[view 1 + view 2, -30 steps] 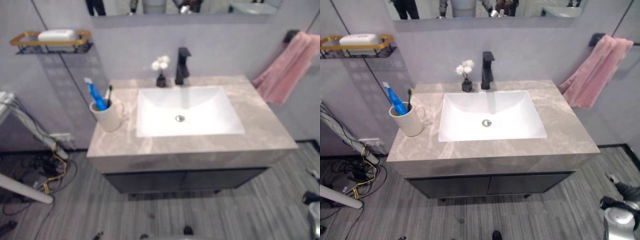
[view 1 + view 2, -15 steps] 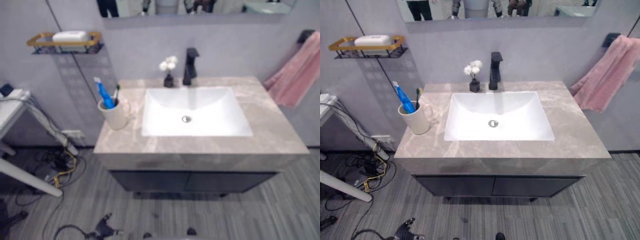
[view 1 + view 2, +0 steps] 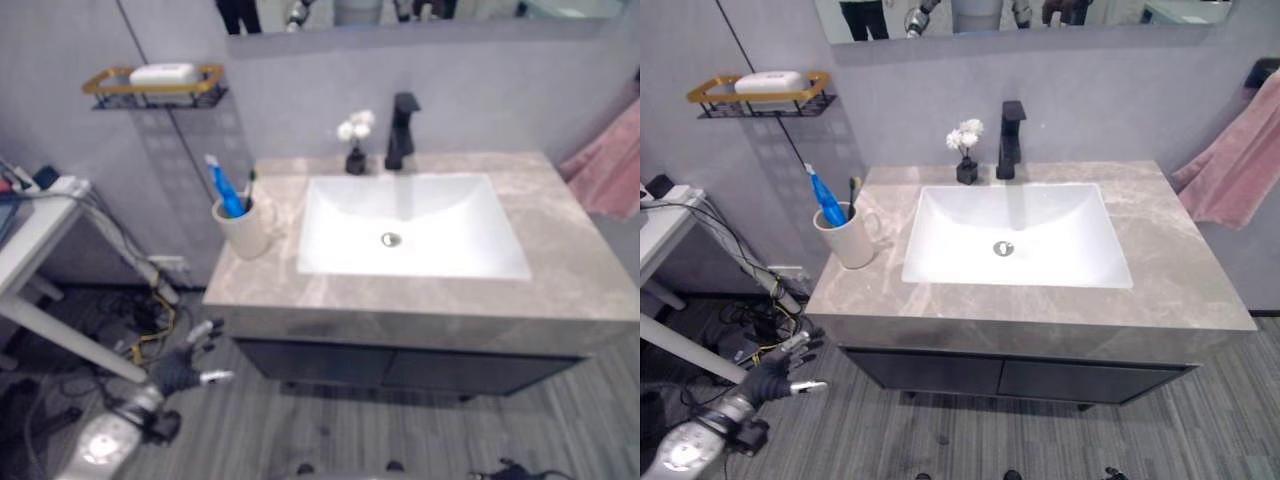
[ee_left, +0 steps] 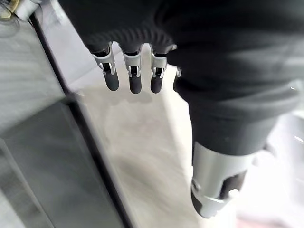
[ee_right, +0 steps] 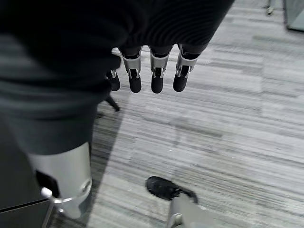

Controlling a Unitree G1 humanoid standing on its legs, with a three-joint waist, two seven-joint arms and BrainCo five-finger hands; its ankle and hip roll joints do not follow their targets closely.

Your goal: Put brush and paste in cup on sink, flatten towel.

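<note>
- My left hand (image 3: 775, 372) hangs low with its fingers (image 4: 134, 78) straight and a little spread, and they hold nothing.
- Just past these fingers, in the left wrist view, I see the edge of the stone counter (image 3: 1040, 308) and the dark cabinet front (image 3: 1020, 378) under it.
- My right hand (image 5: 156, 42) also has relaxed, straight fingers (image 5: 157, 78) that hold nothing, and past them I see grey striped floor (image 5: 237, 123) and a grey leg with a black foot.
- Above my left hand and farther from me, on the counter's near-left part, stands the cream cup (image 3: 851, 238).
- The blue brush (image 3: 822, 195) stands tilted inside the cup, and a darker thing with a green top, maybe the paste (image 3: 853, 189), stands beside it in the same cup; I cannot tell it for sure.
- Next to the cup, more toward my right hand's side, is the white sink (image 3: 1017, 238), with a black tap (image 3: 1011, 139) and a small vase of white flowers (image 3: 965, 145) behind it.
- The pink towel (image 3: 1240, 160) hangs on the wall far across from my left hand, bunched in folds and not flat.
- On the wall above the cup there is a golden shelf (image 3: 762, 92) with a white soap (image 3: 766, 80) on it.
</note>
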